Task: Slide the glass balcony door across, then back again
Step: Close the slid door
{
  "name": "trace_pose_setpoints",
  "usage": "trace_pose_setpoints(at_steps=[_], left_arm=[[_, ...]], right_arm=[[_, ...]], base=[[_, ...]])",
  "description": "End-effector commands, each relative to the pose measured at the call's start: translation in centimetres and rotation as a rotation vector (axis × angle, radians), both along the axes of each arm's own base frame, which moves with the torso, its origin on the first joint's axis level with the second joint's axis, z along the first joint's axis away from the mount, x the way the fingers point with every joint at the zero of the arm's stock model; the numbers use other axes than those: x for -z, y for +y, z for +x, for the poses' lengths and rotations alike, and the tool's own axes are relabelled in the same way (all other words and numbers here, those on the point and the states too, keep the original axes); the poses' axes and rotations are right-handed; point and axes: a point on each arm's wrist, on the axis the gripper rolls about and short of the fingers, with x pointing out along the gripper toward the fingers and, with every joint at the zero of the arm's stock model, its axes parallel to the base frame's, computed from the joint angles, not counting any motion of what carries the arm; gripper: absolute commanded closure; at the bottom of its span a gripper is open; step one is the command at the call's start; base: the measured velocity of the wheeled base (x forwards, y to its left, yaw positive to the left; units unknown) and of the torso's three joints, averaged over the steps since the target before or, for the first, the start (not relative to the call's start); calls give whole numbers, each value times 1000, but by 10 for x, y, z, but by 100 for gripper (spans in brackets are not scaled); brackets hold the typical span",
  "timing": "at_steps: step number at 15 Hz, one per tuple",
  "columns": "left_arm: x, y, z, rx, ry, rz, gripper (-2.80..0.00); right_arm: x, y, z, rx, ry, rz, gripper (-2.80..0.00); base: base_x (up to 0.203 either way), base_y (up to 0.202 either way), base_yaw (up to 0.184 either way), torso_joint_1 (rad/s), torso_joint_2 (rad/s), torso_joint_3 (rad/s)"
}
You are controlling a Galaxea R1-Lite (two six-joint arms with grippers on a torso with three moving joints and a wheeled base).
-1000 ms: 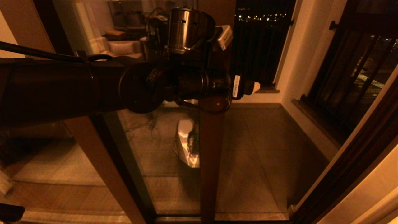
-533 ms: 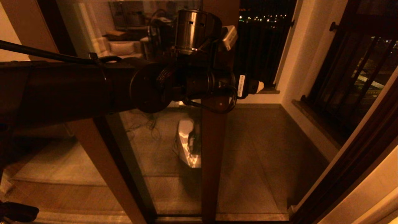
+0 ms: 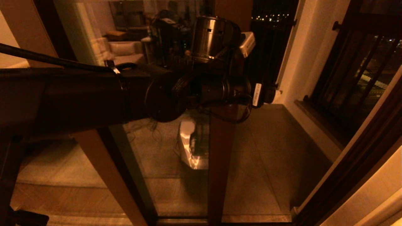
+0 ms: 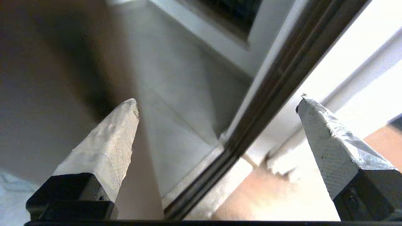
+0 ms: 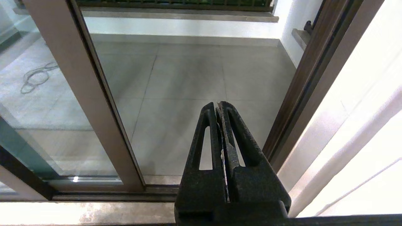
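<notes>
The glass balcony door (image 3: 220, 163) stands partly across the opening, its dark brown stile upright in the middle of the head view and its reflective pane to the left of it. My left arm reaches across at chest height, and the left gripper (image 3: 270, 93) pokes out past the stile's right edge. In the left wrist view the left gripper (image 4: 218, 102) is open, with one taped finger (image 4: 110, 141) against the brown stile (image 4: 47, 78) and nothing between the fingers. My right gripper (image 5: 220, 106) hangs low and shut, facing the open gap beside the stile (image 5: 84, 103).
A lighter brown post (image 3: 103, 169) of the fixed panel slants at the left. The dark door jamb (image 3: 345, 175) runs along the right, with a black barred railing (image 3: 355, 72) behind it. Tiled balcony floor (image 3: 267, 163) lies beyond the sill track (image 5: 94, 196).
My left arm has moved to the right, and the door's stile has shifted right with it, narrowing the open gap a little. The right gripper is not in the earlier frames.
</notes>
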Motion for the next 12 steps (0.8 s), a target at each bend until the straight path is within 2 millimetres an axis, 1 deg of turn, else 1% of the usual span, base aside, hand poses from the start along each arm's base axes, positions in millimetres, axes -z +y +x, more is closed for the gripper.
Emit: trace_pose_setpoints(at_steps=[1,2,3,4,5,6,7,8,9,11,12], left_arm=[[-8,7,-14,-41,-7,5,-280],[-8,11,-25,-52,-1,21,-280],[-12,20,-39,-62,1,32,-280],[-17,33,-52,-78,-2,37,-280],[-27,49,-65,-95,-15,25,-280],[-41,69,-82,-116,-37,0,-280],[-57,96,-102,-142,-65,-32,-280],[-67,124,-120,-173,-86,-49,-280],[-72,155,-137,-214,-107,-55,-280],[-66,221,-171,-346,-148,-51,-280],[-60,251,-191,-427,-168,-50,0]], right_arm=[[0,0,0,-1,0,-1,0],[0,0,0,-1,1,-1,0],[0,0,0,-1,1,-1,0],[0,0,0,-1,0,-1,0],[0,0,0,-1,1,-1,0],[0,0,0,-1,1,-1,0],[0,0,0,-1,1,-1,0],[0,0,0,-1,1,-1,0],[0,0,0,-1,1,-1,0],[0,0,0,-1,1,0,0],[0,0,0,-1,1,-1,0]], base=[[0,0,0,0,0,0],[0,0,0,0,0,0],[0,0,0,0,0,0],[0,0,0,0,0,0],[0,0,0,0,0,0],[0,0,0,0,0,0],[0,0,0,0,0,0],[0,0,0,0,0,0],[0,0,0,0,0,0],[0,0,0,0,0,0],[0,0,0,0,0,0]])
